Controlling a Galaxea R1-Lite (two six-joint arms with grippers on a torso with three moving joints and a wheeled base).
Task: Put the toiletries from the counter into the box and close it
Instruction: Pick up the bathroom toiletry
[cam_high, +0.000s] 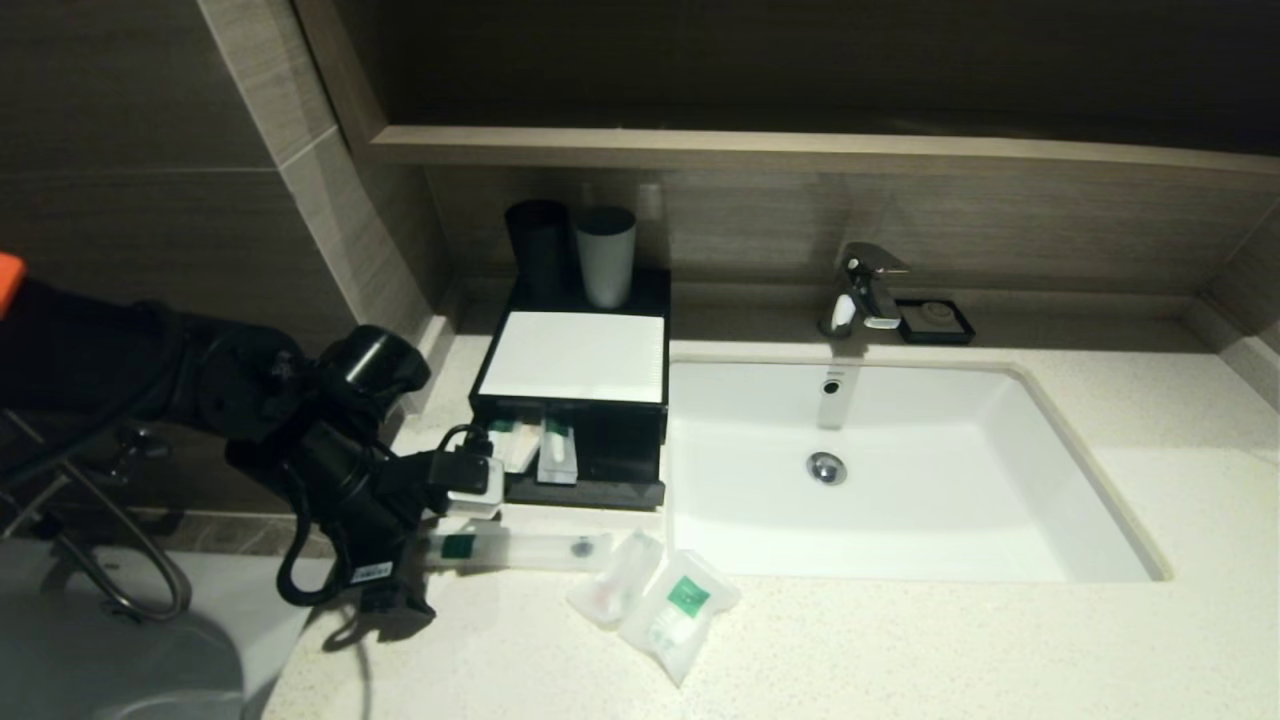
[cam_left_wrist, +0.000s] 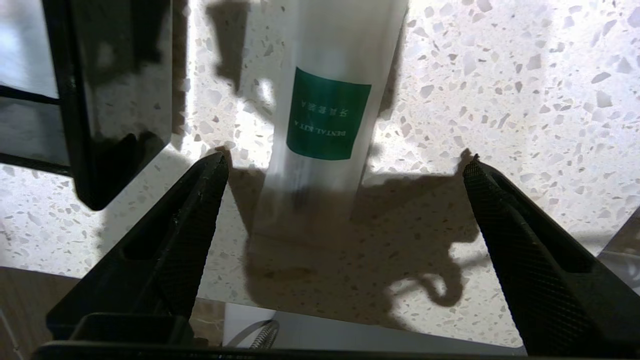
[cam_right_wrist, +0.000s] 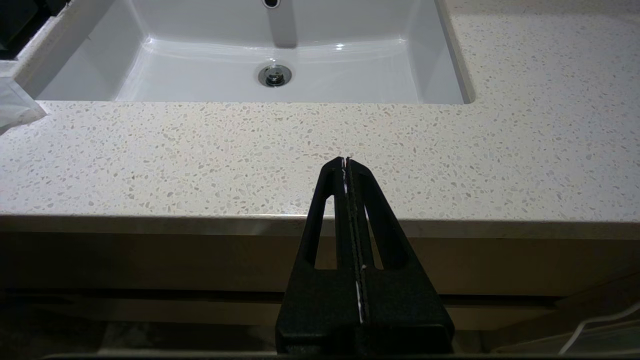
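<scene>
Left gripper (cam_left_wrist: 345, 165) wide open over toothbrush pack (cam_left_wrist: 327, 100), near open box (cam_high: 570, 400). Lower square, pinch labelled end flat against counter (cam_left_wrist: 525, 100). Right gripper (cam_right_wrist: 348, 162) pressed closed, parked.

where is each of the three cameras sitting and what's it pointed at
Head view: from the robot's head, looking forward and down over the counter, sink and open box; only the left arm shows, at the left.
Left wrist view: behind the open left gripper, looking down at the toothbrush pack lying between the fingers, untouched.
Right wrist view: behind the shut right gripper, low before the counter's front edge, facing the sink.
Shared: the head and left wrist views both show the toothbrush pack and box; head and right wrist views share the sink drain.
</scene>
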